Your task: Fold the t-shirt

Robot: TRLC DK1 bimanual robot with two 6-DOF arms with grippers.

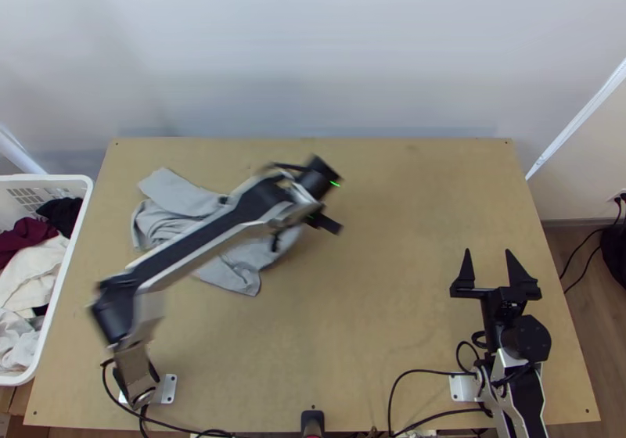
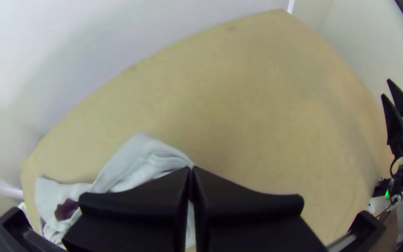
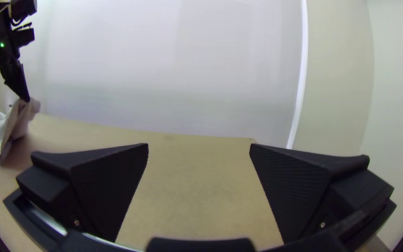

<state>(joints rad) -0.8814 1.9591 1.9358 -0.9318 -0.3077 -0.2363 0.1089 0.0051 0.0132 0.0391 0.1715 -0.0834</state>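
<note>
Blurred, the left arm (image 1: pixel 211 231) hides part of the bunched grey T-shirt (image 1: pixel 178 194), pinched up by the left gripper (image 1: pixel 317 178) on the left of 1 wooden table (image 1: pixel 407 242), the right gripper (image 1: pixel 487 251) gaping near right, 1 pale wall (image 1: pixel 313 47) beyond.

The worktop (image 1: pixel 407 321) is pale wood, flat and smooth, with hardly any shine. Near nine o'clock in the top view, the t-shirt (image 1: pixel 176 193) is grey cloth, matt and full of wrinkles. Farther out, between eight and nine o'clock, the basket (image 1: pixel 70 177) looks like smooth, hard white plastic, and the clothes (image 1: pixel 30 270) in it are crumpled cloth. Near four o'clock, the right gripper (image 1: pixel 487 252) is matt black; its pads (image 3: pixel 108 186) look rough and bumpy. The plate (image 1: pixel 460 389) at five o'clock looks like smooth metal.
</note>
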